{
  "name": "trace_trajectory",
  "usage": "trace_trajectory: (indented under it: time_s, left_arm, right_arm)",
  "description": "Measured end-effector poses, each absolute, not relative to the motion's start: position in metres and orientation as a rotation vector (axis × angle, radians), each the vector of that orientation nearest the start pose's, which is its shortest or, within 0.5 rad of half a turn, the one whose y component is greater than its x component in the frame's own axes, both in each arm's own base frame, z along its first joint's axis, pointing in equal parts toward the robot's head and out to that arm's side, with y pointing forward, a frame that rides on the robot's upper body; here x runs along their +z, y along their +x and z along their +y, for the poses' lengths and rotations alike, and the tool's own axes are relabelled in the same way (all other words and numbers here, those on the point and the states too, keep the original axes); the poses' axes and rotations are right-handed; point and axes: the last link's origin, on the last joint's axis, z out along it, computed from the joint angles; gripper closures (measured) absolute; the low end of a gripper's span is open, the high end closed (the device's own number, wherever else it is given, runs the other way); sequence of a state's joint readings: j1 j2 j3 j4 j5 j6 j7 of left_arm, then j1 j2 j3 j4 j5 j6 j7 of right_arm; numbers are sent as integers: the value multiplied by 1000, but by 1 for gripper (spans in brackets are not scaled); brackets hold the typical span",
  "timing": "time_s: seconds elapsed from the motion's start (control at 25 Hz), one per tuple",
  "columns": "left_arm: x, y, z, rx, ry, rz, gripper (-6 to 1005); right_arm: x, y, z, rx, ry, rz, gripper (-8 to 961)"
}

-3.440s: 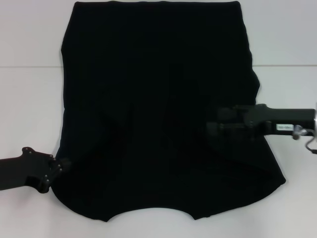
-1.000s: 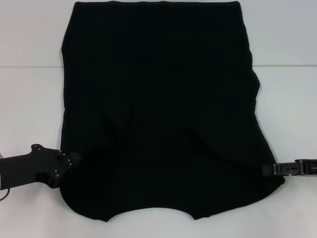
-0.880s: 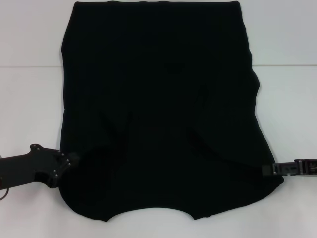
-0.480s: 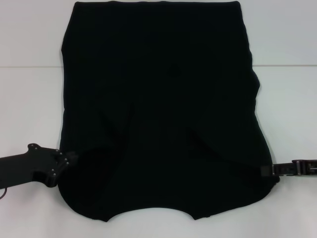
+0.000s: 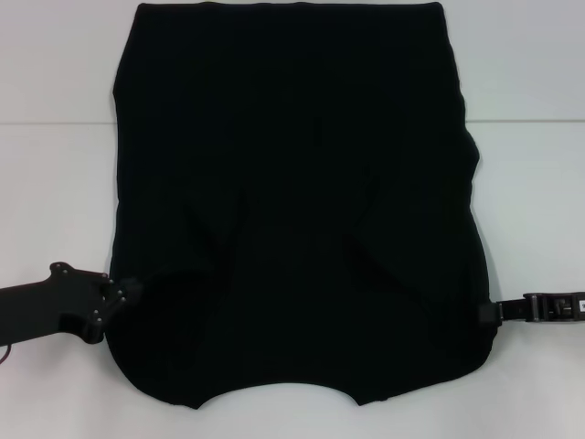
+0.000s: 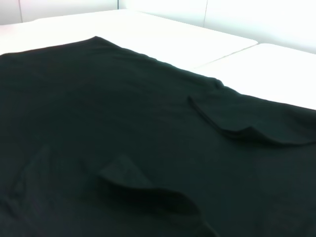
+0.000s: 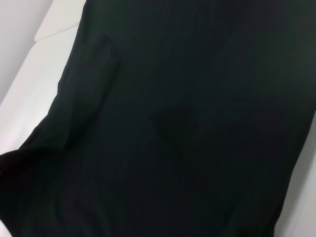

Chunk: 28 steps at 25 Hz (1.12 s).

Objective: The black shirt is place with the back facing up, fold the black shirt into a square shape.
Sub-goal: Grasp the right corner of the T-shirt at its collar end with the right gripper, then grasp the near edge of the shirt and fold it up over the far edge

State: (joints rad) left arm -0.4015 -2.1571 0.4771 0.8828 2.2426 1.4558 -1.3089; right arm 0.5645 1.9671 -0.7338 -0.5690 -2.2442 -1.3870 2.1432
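The left gripper [image 5: 126,291] sits low at the near left edge of the black shirt [image 5: 292,201], its tip touching the fabric; whether it is parted or pinched on cloth I cannot tell. The right gripper [image 5: 489,312] meets the shirt's near right edge the same way, thin and edge-on, and its state is just as unclear.

The head view shows both arms reaching in flat from the sides, low over the white table [image 5: 55,192]. Neither wrist view shows any fingers. The left wrist view does show two sleeves folded inward, lying as raised flaps on the shirt [image 6: 123,113]. The right wrist view is nearly filled with dark cloth [image 7: 187,123].

The shirt lies spread in the middle of the table, its curved neckline at the near edge and its straight hem far.
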Motion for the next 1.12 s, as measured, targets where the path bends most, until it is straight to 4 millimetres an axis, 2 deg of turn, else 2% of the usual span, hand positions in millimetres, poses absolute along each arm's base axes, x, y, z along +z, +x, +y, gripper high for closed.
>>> trace_trajectory:
  time_s: [0.08, 0.32, 0.68, 0.96, 1.12]
  left_arm:
    - [26, -327, 306, -349, -2501, -648, 991]
    - [26, -327, 306, -350, -2501, -648, 991]
    - [29, -325, 306, -367, -2496, -717, 991]
    - [31, -325, 294, -412, -2495, -774, 991]
    - [35, -327, 289, -448, -2472, -863, 992]
  right_arm:
    - [14, 318, 340, 325, -2362, 1663, 717]
    - [16, 322, 340, 323, -2345, 1659, 889]
    - [24, 327, 330, 357, -2403, 1599, 888]
    - [40, 335, 314, 463, -2439, 1530, 888]
    - [49, 340, 305, 483, -2457, 1500, 888]
